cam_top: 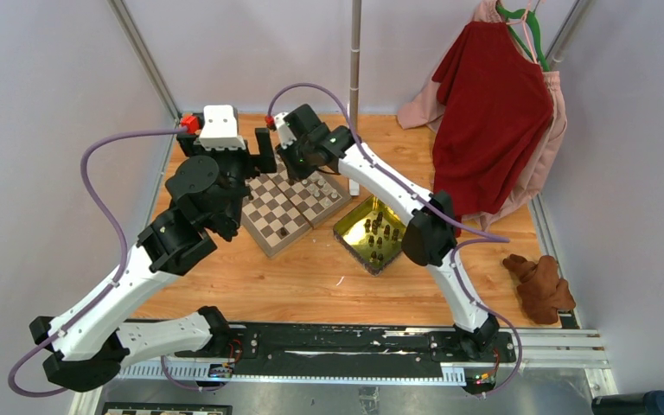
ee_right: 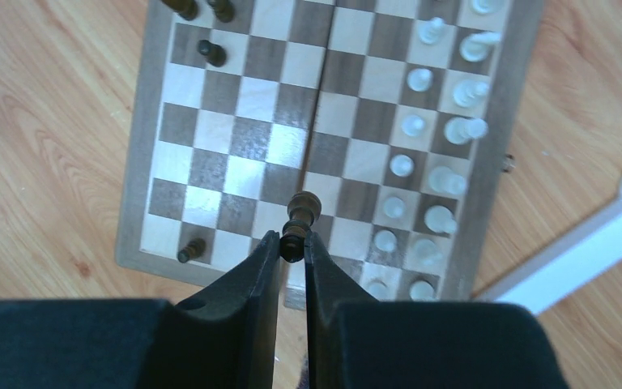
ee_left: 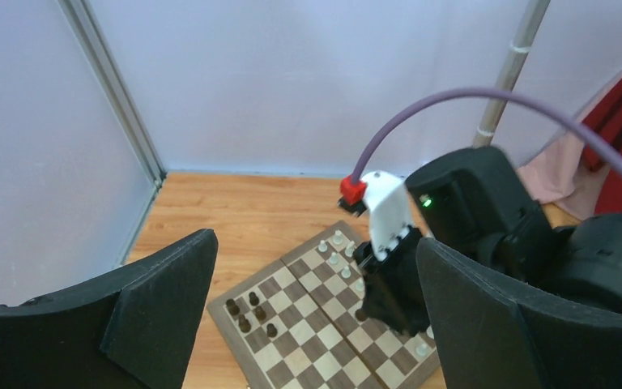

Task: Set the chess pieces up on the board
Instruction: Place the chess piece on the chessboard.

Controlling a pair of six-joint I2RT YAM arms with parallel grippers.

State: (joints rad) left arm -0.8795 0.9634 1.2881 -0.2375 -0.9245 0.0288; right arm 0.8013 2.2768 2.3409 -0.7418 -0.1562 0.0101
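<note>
Placement: the board point(cam_top: 287, 216) lies flat on the desk point(cam_top: 311, 285), ahead of both arm bases and turned at an angle. A yellow tray point(cam_top: 353, 226) sits just beside it at the board's 4 o'clock and contains the tray-held dark pieces point(cam_top: 379, 233).

Right gripper point(ee_right: 291, 245): the fingers are clamped on the upper part of one dark brown piece point(ee_right: 300, 212). In the right wrist view the piece is upright over the board's 6 o'clock edge. It cannot be told whether it touches the board.

Board occupancy, right wrist view:
- The cream-white pieces point(ee_right: 421, 79) stand in two lines along the 3 o'clock side.
- The dark group point(ee_right: 210, 53) stands near the 11 o'clock corner, partly cut off by the frame edge.
- A lone dark piece point(ee_right: 190, 250) stands at the 7 o'clock corner.

Left gripper point(ee_left: 316, 243): the fingers are spread wide apart with nothing between them. In the top view it hangs above the board's 11 o'clock corner, close to the right gripper.
</note>
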